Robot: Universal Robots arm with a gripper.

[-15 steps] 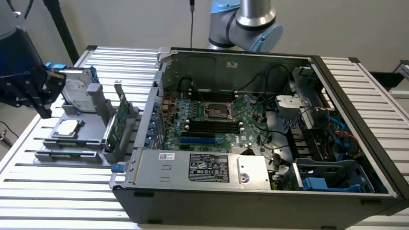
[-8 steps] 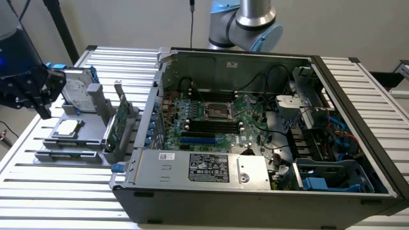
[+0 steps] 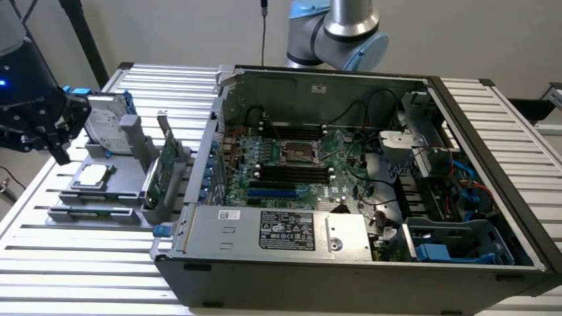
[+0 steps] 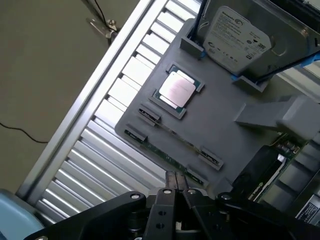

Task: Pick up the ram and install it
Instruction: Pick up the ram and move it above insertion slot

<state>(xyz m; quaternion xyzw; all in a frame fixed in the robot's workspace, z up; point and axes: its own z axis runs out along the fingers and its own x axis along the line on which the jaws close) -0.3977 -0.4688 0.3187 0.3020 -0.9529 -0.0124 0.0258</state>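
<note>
The approach was in hand: the gripper (image 4: 176, 181) hovered empty, fingers pressed together, just off the grey tray (image 4: 220, 120), with the ram (image 4: 166, 154) seated on edge in that tray's nearest clips. Seizing it would likely call for parting the fingers and squaring them across the thin board.

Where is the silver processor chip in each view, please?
Exterior view: the processor chip lies on the gray tray at the exterior view's left, outside the computer case.
Wrist view: the processor chip lies on that tray, next to the hard drive.
Shared landmark: the hard drive on the tray.
</note>
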